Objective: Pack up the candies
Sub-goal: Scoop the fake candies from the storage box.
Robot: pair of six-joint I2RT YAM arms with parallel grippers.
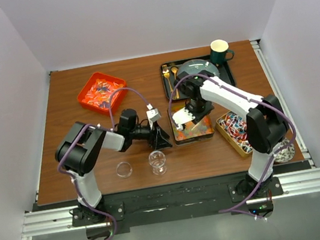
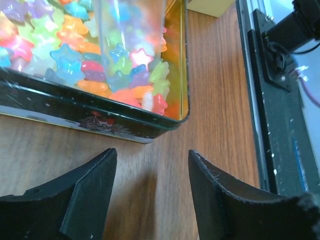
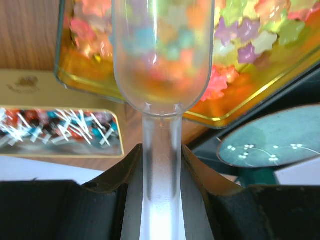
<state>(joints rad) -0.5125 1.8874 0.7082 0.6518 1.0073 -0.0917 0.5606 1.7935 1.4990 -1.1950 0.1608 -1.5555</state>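
A dark tin with a gold inside sits mid-table and holds pastel star candies. My right gripper is shut on the handle of a clear plastic scoop. The scoop's bowl is down in the star candies. My left gripper is open and empty, low over the wood just left of the tin. In the left wrist view the left gripper faces the tin's corner. A small clear jar stands just in front of the left gripper, and its lid lies to the left.
A red tray of orange-red candies is at the back left. A gold tin of red-blue-white wrapped candies is at the right. A black tray at the back holds gold cutlery, a teal plate and a green mug.
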